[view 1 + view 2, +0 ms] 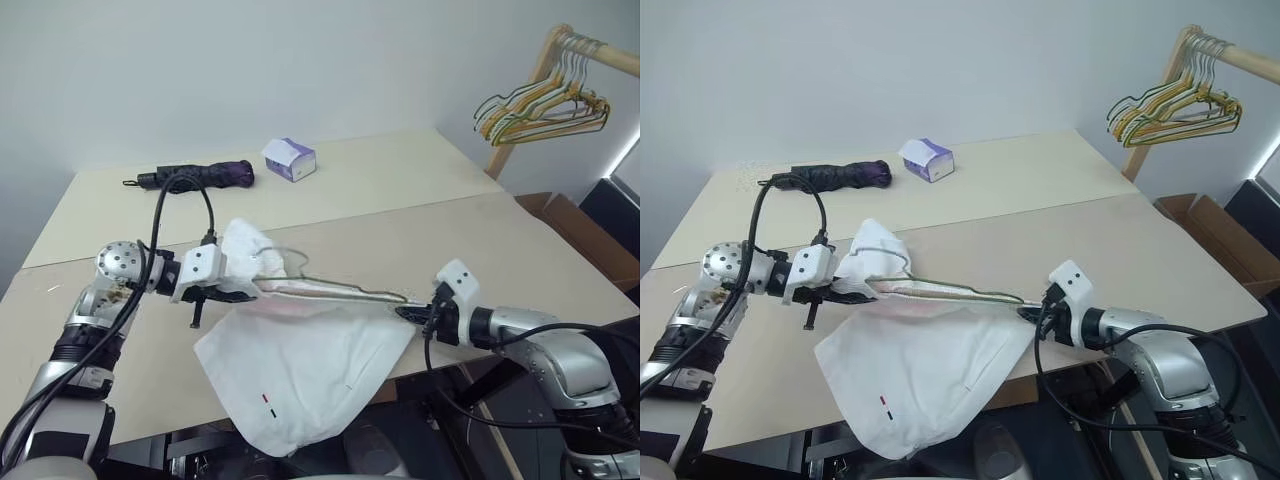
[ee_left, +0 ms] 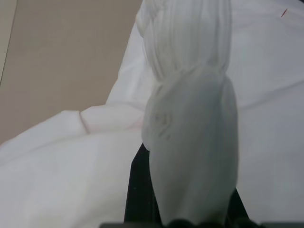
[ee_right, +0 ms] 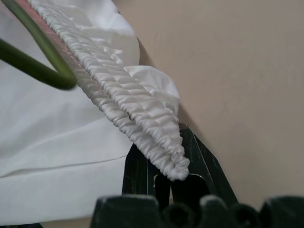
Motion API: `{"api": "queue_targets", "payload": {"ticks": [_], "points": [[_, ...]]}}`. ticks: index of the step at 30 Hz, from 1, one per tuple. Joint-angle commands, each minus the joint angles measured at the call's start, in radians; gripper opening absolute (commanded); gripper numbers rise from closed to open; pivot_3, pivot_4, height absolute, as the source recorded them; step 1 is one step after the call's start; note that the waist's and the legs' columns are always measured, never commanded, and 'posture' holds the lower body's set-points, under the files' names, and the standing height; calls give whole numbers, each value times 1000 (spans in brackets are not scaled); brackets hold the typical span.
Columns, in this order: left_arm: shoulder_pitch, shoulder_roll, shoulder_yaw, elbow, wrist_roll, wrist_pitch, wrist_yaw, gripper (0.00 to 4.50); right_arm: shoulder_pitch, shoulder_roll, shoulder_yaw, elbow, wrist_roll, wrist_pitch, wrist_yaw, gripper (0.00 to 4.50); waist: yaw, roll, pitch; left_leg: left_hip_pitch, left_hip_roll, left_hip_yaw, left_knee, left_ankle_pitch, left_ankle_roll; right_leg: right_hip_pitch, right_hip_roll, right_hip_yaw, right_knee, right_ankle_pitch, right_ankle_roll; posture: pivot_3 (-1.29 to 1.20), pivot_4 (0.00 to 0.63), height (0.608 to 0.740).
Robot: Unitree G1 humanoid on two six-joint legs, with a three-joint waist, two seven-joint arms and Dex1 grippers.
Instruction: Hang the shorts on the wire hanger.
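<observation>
Left gripper (image 1: 232, 290) is clamped on the bunched end of the shorts' (image 1: 300, 375) waistband; in the left wrist view the cloth wad covers the fingers (image 2: 137, 190) almost fully. Right gripper (image 1: 412, 312) is pinched on the other end of the waistband, gathered elastic sitting right between the black fingers (image 3: 202, 159). Both arms reach in from the sides, grippers angled slightly down and pointing toward each other, so the waistband is stretched in a line between them above the table (image 1: 420, 180). The rest of the shorts hangs below that line, lying on the table with the lower hem drooping past the near edge; small red and dark marks show near the hem. The hanger (image 1: 330, 288) lies along the stretched waistband, its wire running between the grippers, hook end curling up by the left gripper near the raised cloth; a loop of it shows green, right beside the elastic, in the right wrist view (image 3: 33, 71). Cannot tell if the wire is inside the shorts or just on top. Farther back on the table, well apart: folded dark umbrella (image 1: 200, 176) and a tissue box (image 1: 289, 158). Rack (image 1: 560, 60) at far right with bunched yellow-green hangers (image 1: 540, 108).
</observation>
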Motion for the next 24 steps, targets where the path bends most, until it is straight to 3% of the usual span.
{"api": "queue_targets", "payload": {"ticks": [1, 24], "points": [[-7, 28, 50, -6, -17, 13, 3, 0, -12, -35, -35, 18, -20, -15, -3, 35, 1, 0, 0, 0, 0, 0, 0, 0, 0, 0, 0, 0, 0, 0, 0, -360, 0, 740], [-28, 21, 5, 131, 97, -202, 70, 0, 4, -51, -38, 11, -20, -22, 15, 35, -1, 0, 0, 0, 0, 0, 0, 0, 0, 0, 0, 0, 0, 0, 0, -372, 0, 740]]}}
